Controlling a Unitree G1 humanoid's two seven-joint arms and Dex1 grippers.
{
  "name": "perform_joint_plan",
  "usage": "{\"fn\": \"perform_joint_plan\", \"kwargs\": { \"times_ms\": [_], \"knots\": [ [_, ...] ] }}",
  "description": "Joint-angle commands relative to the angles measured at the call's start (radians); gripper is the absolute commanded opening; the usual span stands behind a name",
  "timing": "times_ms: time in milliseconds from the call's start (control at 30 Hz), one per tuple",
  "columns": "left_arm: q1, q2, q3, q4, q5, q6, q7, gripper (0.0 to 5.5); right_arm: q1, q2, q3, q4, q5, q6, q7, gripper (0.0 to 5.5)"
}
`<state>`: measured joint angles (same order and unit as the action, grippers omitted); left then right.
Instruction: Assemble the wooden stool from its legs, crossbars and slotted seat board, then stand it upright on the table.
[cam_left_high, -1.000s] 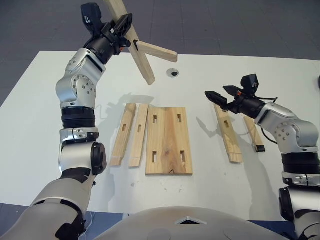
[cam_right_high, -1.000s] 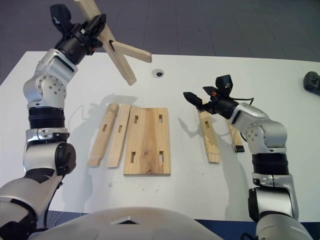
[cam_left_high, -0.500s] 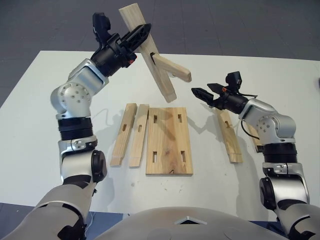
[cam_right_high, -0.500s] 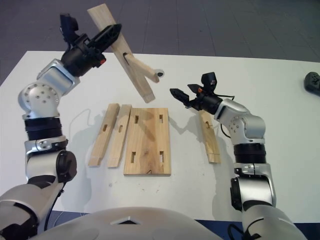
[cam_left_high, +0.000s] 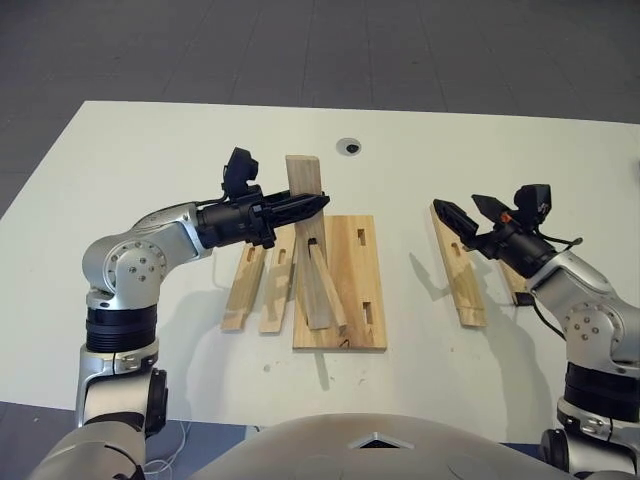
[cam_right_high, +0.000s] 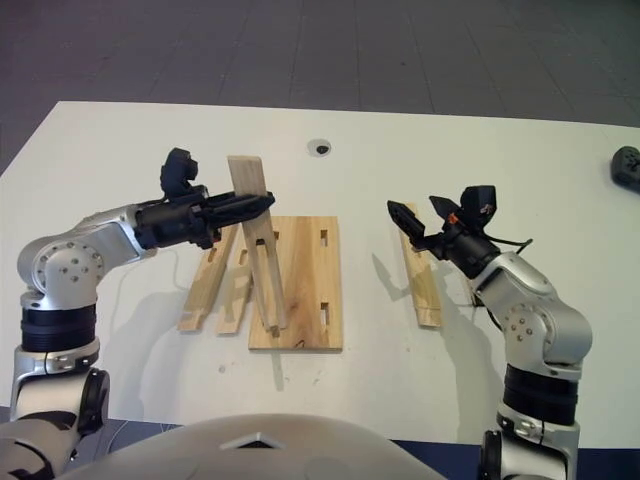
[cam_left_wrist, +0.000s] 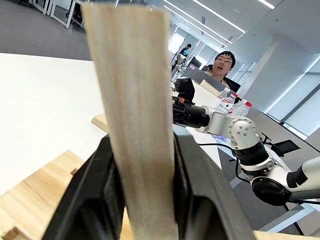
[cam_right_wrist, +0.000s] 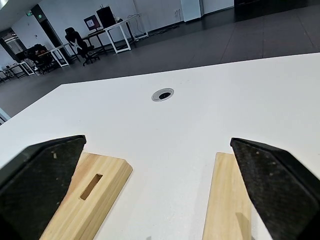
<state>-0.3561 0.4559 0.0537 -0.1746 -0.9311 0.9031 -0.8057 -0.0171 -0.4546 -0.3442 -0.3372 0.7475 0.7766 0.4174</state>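
My left gripper (cam_left_high: 316, 203) is shut on a wooden leg (cam_left_high: 308, 240) that has a crossbar (cam_left_high: 328, 290) joined to it in a V. The leg stands steeply over the slotted seat board (cam_left_high: 350, 270), with its lower end at the board's left side. In the left wrist view the leg (cam_left_wrist: 135, 115) sits between both fingers. Two more legs (cam_left_high: 248, 285) lie flat side by side left of the board. My right gripper (cam_left_high: 470, 212) is open, hovering above the far end of another slotted leg (cam_left_high: 460, 275). A further wooden piece (cam_left_high: 512, 282) lies beside it, partly hidden by the right arm.
A round cable hole (cam_left_high: 346, 146) sits in the white table (cam_left_high: 150, 150) behind the board. A small black object (cam_right_high: 628, 165) lies at the far right edge. Open table surface stretches along the back and on the left side.
The left arm has swung the leg-and-crossbar piece down from high at the back onto the seat board. The right gripper drew back to the right, over the lying leg.
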Motion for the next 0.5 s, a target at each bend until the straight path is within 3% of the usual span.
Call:
{"fn": "perform_joint_plan", "kwargs": {
  "times_ms": [33,200,500],
  "knots": [
    [0.029,-0.028,-0.101,0.075,0.219,-0.138,0.083,1.05,0.050,0.024,-0.025,-0.072,0.043,0.033,-0.044,5.40],
    [-0.055,-0.076,-0.124,0.129,0.266,-0.259,0.122,1.05,0.032,0.033,0.016,-0.091,0.050,0.045,-0.066,5.40],
    [-0.163,-0.047,-0.108,0.227,0.333,-0.362,0.089,1.05,0.034,0.027,0.066,-0.099,0.005,0.037,-0.088,5.40]
  ]
}}
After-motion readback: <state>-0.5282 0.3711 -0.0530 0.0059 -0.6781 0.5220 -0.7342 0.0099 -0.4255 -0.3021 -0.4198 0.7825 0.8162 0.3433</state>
